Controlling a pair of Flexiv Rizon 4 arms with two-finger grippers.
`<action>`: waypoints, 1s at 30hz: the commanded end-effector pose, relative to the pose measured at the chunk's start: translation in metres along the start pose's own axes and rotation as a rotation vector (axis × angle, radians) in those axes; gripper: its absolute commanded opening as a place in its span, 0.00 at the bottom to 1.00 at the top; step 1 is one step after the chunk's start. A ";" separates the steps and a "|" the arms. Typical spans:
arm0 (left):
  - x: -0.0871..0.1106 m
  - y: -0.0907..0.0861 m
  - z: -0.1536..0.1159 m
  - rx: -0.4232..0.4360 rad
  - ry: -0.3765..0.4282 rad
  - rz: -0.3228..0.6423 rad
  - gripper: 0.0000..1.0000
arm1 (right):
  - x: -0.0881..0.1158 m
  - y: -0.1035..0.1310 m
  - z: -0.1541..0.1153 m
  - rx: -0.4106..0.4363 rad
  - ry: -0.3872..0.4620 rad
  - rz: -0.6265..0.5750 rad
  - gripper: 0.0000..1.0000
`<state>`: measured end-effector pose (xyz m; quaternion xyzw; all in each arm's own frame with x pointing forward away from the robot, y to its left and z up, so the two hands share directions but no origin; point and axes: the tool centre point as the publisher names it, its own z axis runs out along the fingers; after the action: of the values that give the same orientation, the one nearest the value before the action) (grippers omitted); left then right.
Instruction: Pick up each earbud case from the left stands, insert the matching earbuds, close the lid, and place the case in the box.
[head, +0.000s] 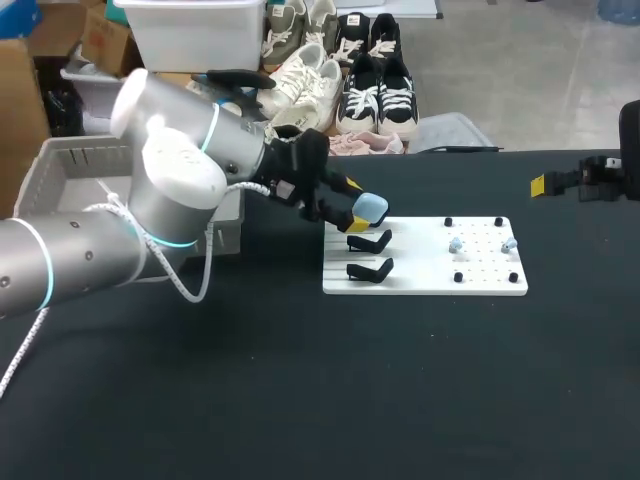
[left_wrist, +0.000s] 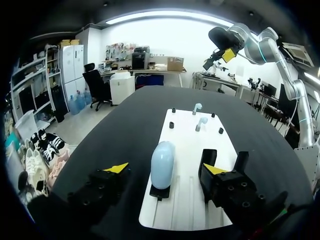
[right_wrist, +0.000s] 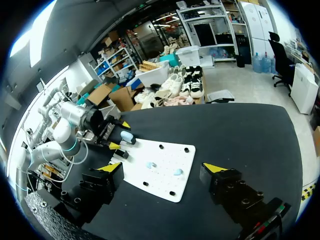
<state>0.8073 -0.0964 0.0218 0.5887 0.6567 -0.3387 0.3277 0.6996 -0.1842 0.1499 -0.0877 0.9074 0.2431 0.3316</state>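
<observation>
A light blue earbud case (head: 371, 208) sits shut on the farthest black stand of the white board (head: 420, 272). My left gripper (head: 358, 206) is open, with one yellow-tipped finger on either side of the case and neither touching it. In the left wrist view the case (left_wrist: 162, 164) stands upright on its stand between the fingers of the left gripper (left_wrist: 165, 169). Two pale blue earbuds (head: 455, 244) (head: 509, 243) rest on the board's right half. My right gripper (head: 545, 185) hangs open over the table's far right, empty, away from the board (right_wrist: 165, 155).
Two empty black stands (head: 368, 241) (head: 368, 269) lie nearer on the board's left half. Small black pegs ring the earbud area. A grey box (head: 70, 165) stands at the table's left edge, behind my left arm.
</observation>
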 end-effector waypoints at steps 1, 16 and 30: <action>0.000 0.007 0.004 0.013 -0.002 0.001 0.94 | 0.000 -0.001 0.000 -0.004 0.001 -0.001 1.00; 0.001 0.006 0.012 0.033 0.009 0.012 0.85 | 0.000 -0.001 0.000 -0.004 0.001 -0.001 1.00; 0.004 0.010 0.012 0.029 0.009 -0.001 0.78 | 0.000 -0.001 0.000 -0.004 0.001 -0.001 1.00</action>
<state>0.8134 -0.1021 0.0128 0.5931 0.6539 -0.3437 0.3202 0.6996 -0.1842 0.1499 -0.0877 0.9074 0.2431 0.3316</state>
